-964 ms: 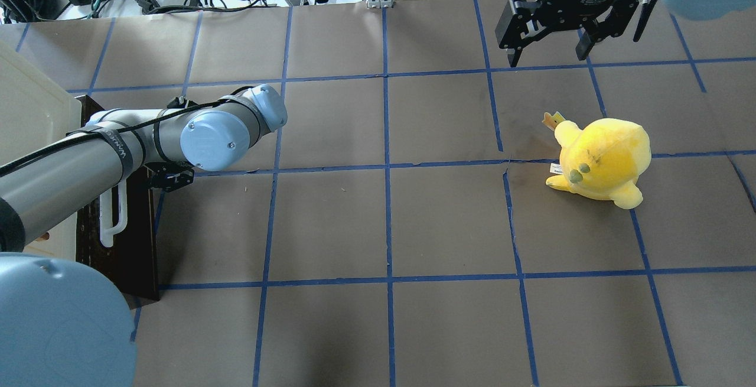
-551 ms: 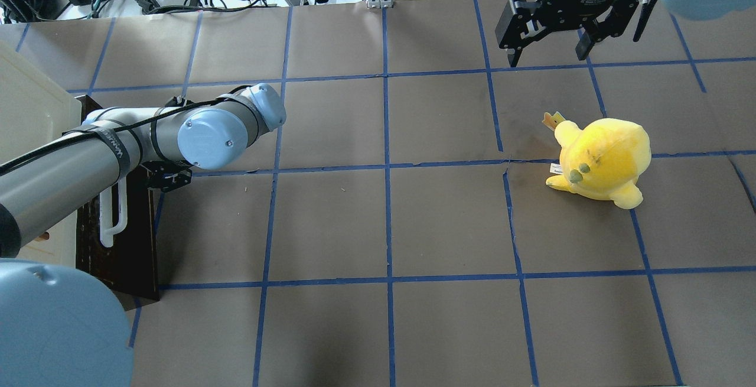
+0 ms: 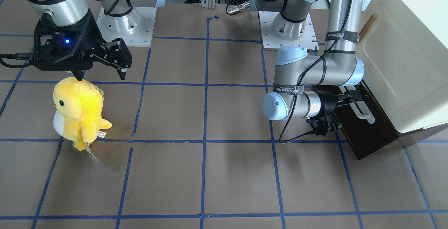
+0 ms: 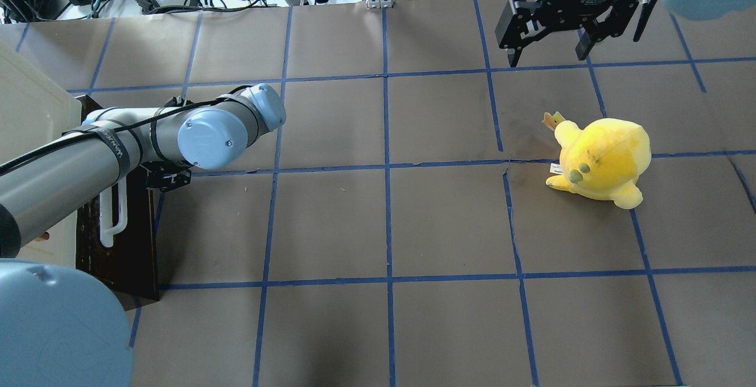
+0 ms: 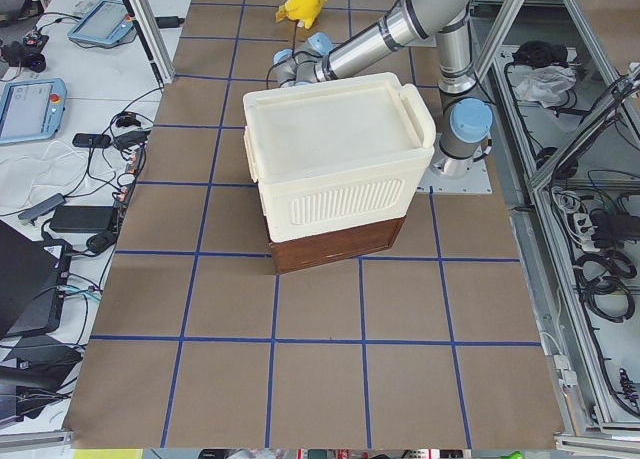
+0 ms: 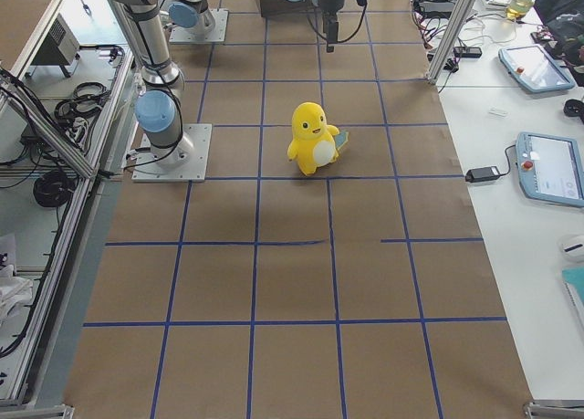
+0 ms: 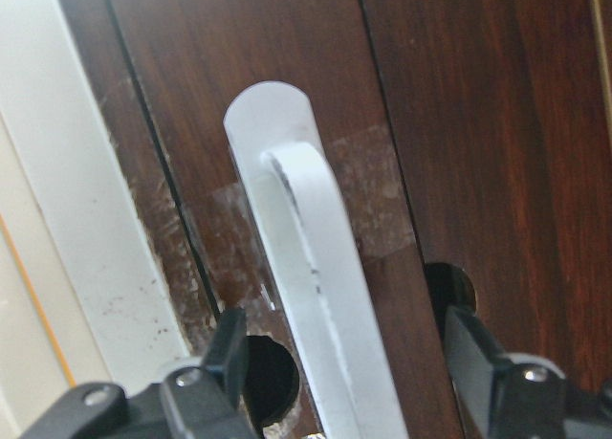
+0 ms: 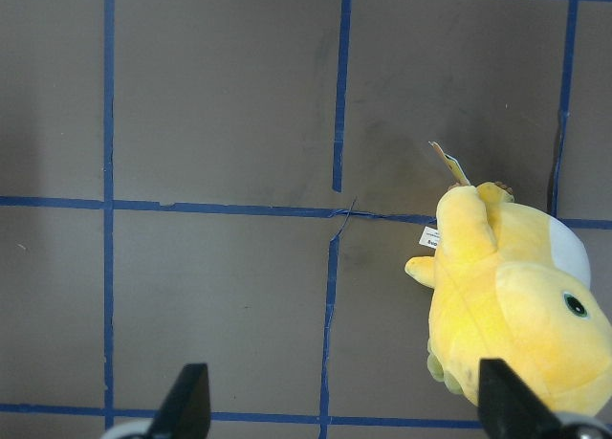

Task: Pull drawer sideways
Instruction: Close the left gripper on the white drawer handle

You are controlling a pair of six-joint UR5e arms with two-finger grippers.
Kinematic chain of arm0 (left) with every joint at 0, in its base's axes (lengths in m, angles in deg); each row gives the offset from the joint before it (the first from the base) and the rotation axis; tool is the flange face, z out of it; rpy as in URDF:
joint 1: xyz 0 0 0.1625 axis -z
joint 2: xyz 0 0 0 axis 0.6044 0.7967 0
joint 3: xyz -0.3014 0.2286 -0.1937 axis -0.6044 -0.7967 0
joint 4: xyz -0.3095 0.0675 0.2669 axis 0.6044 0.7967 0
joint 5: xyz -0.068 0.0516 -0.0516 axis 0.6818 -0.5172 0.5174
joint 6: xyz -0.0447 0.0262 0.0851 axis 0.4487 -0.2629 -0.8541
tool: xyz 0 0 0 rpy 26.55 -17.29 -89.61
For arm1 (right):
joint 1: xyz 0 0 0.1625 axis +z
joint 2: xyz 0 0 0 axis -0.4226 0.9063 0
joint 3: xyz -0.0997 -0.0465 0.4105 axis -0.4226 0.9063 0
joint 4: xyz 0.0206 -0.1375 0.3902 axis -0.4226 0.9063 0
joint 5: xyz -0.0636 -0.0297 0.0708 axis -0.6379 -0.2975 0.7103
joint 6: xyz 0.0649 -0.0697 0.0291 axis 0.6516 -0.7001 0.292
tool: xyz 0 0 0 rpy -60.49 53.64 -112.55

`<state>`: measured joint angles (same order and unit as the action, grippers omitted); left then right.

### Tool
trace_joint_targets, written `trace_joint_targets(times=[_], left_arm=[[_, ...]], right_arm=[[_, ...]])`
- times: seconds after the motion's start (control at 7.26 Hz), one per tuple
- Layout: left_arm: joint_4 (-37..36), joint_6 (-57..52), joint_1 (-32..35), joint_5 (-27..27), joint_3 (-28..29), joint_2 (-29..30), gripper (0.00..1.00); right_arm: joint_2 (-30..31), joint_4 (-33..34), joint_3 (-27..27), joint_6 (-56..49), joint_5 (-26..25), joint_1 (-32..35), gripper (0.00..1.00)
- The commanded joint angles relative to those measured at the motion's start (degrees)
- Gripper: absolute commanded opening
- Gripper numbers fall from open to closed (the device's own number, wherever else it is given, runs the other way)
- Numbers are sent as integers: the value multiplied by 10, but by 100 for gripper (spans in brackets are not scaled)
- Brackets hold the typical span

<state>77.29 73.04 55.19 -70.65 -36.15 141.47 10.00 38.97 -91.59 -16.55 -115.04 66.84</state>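
The dark-brown drawer (image 4: 127,245) with its white bar handle (image 4: 111,221) sits under a cream cabinet at the table's left edge. It also shows in the front view (image 3: 367,134) and the left wrist view (image 7: 449,123). My left gripper (image 3: 349,111) is open at the drawer front. In the left wrist view (image 7: 349,348) its fingers (image 7: 225,348) stand on either side of the handle (image 7: 316,267), apart from it. In the overhead view it (image 4: 162,176) is mostly hidden under the arm. My right gripper (image 4: 547,58) is open and empty, high at the far right.
The cream cabinet (image 3: 402,64) rises over the drawer at the table's left end. A yellow plush toy (image 4: 602,159) stands on the right half, below my right gripper (image 8: 344,401). Brown paper with blue tape lines covers the table (image 4: 384,227).
My left arm has shifted slightly left, toward the drawer front. The drawer, the right arm and the plush have not moved.
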Motion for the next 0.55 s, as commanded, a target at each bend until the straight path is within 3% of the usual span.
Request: trace_joint_targets(times=[0.0,0.41], left_arm=[[0,3,0,1,2,0,65],[0,3,4,1,3,4,63]], right_arm=[[0,0,0,0,0,0,100],[0,0,0,0,0,0,100]])
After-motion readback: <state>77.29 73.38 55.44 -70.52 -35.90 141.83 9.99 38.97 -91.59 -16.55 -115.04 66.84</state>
